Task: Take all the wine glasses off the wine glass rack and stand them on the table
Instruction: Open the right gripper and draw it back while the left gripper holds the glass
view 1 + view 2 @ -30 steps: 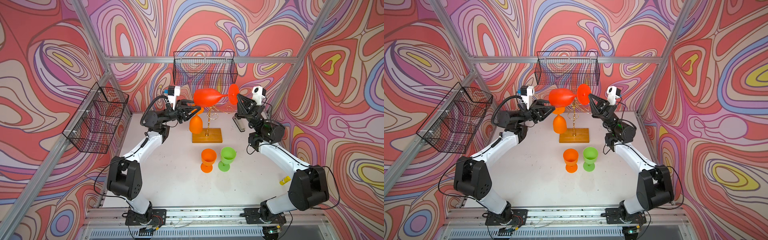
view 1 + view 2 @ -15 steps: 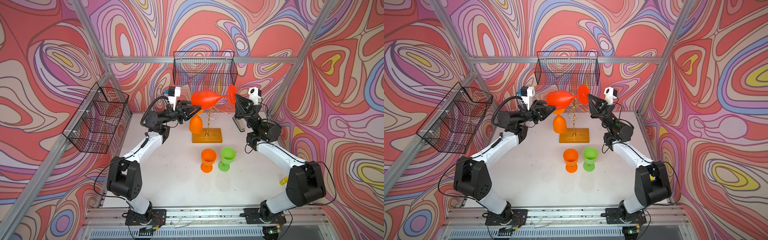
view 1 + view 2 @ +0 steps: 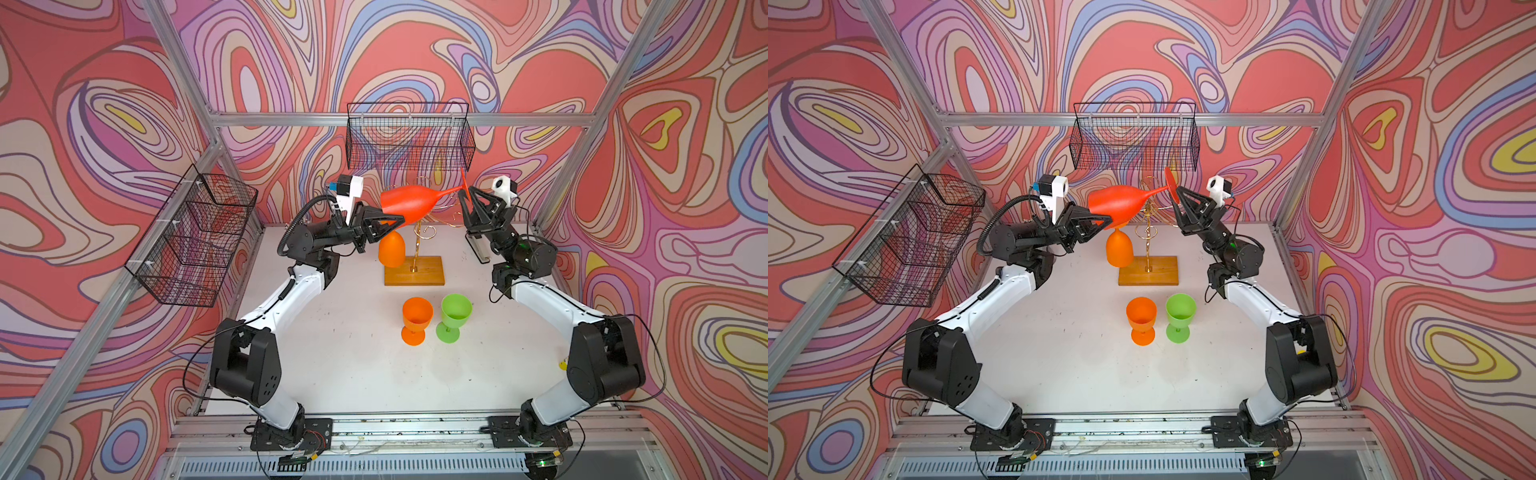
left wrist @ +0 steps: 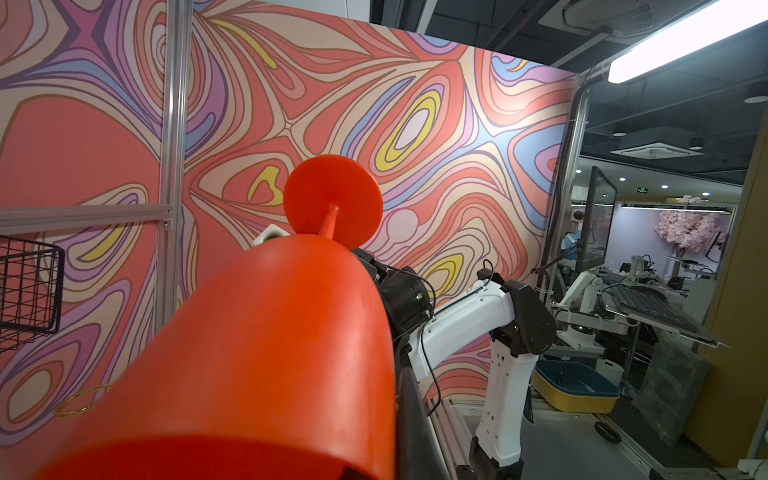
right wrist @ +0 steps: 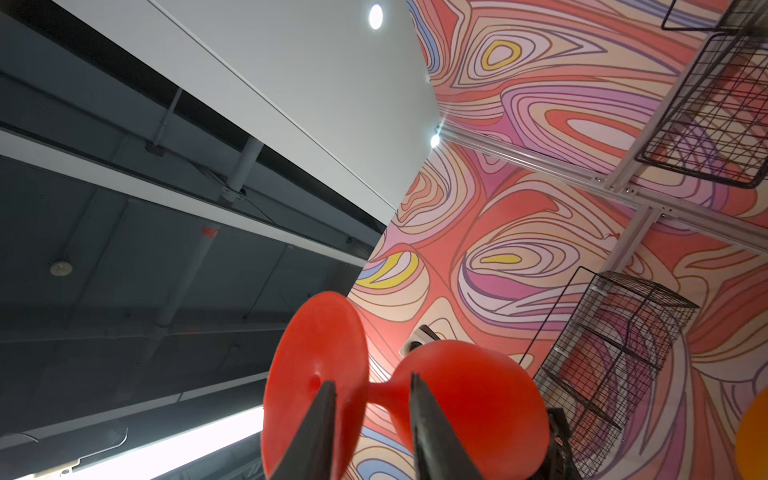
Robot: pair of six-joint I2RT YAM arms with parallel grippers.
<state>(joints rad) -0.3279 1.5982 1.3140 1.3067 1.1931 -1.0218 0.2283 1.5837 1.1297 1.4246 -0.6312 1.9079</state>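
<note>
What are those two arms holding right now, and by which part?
The left gripper holds the red wine glass by its bowl's rim, jaws shut. The right gripper has jaws open around its foot, holding nothing.

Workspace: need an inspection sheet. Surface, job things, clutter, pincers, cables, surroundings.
Surface: white table, lightly scuffed.
Job's things: red wine glass held sideways at the top of the wine glass rack; cannot tell if it is clear of the hooks. Hanging orange glass inverted on the rack.
Clutter: upright orange glass and green glass side by side; pale block by the right arm.
Pincers: left pincer shut on the bowl rim; right pincer open, astride the foot.
Cables: black cable loops beside the arm bases.
Surroundings: back mesh basket, left mesh basket, patterned walls.
</note>
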